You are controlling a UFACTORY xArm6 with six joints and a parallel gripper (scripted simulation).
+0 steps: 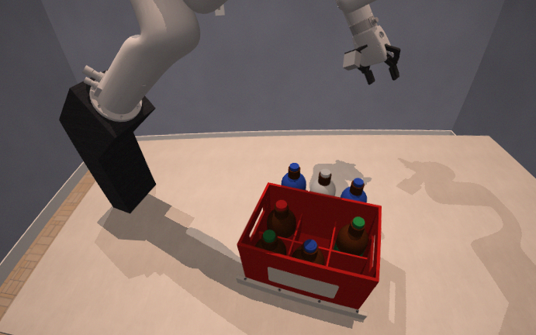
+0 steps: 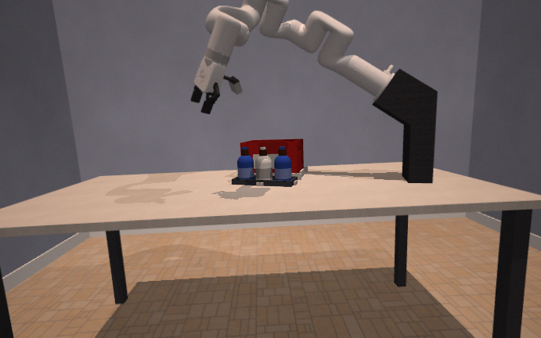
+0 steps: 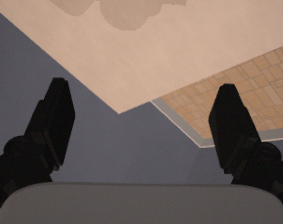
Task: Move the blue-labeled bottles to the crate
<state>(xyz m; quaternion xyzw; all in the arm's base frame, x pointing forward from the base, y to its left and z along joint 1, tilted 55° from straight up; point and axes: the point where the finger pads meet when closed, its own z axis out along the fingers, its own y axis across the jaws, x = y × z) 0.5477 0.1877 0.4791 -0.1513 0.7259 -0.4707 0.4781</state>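
On tray (image 2: 265, 182): glossy-blue, brown-necked bottles (image 1: 293, 181) (image 1: 353, 194) (image 2: 245, 163) (image 2: 282, 163), upright; claw (image 1: 382, 77) (image 2: 201, 104) (image 3: 143, 98) spread apart.

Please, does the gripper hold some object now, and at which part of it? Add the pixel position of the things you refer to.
Nothing is held: the gripper (image 1: 382, 79) (image 2: 201, 104) (image 3: 143, 98) is open, with no object between its fingers.
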